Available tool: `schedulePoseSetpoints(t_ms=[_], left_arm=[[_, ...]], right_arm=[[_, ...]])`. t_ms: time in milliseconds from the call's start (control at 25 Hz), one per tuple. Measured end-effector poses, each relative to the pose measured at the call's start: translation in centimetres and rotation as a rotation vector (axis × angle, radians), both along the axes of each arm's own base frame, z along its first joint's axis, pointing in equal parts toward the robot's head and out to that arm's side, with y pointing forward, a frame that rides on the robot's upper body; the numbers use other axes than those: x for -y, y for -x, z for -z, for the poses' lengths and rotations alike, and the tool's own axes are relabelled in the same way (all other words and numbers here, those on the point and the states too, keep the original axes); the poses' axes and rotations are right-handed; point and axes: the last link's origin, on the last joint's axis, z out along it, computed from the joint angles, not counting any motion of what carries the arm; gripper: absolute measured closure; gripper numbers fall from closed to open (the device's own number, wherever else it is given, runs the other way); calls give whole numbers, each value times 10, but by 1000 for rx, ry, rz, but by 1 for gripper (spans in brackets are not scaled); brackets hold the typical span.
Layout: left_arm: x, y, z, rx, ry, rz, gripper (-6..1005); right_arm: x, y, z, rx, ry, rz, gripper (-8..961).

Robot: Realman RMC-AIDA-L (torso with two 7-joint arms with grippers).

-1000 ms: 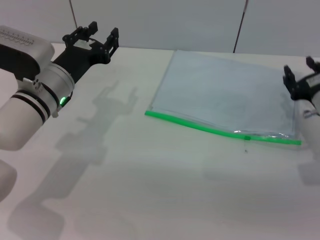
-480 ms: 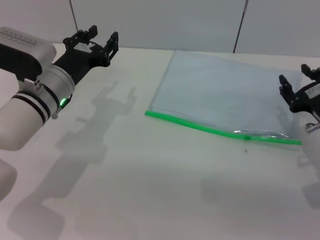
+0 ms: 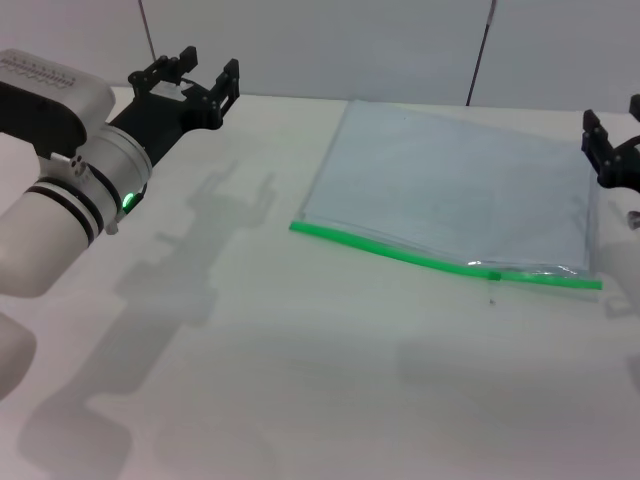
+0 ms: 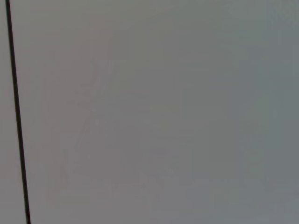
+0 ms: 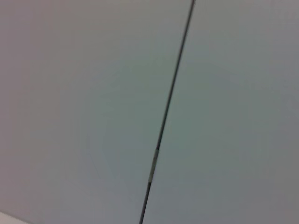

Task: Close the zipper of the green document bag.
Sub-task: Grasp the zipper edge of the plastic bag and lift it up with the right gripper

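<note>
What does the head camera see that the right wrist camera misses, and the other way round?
Only the head view shows the work: the bag flat on the table, its green zipper along the near edge, the left end effector raised at the far left, and the right end effector at the bag's right edge. The right wrist view adds nothing of its own. Both share a plain wall with a dark seam.

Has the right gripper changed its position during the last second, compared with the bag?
Yes. The right gripper has moved toward the right edge of the head view and farther back, away from the zipper end of the green document bag, which stayed put.
</note>
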Motion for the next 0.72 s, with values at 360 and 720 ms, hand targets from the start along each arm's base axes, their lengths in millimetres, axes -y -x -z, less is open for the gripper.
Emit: schedulePoseSetpoints(t_ms=[360,720], left_arm=[[0,-1,0,1,0,2,439],[1,4,0,-6,1,-11,440]], right_arm=[[2,-3,12,67,94,13,441],[25,0,15,222,217,-64,444]])
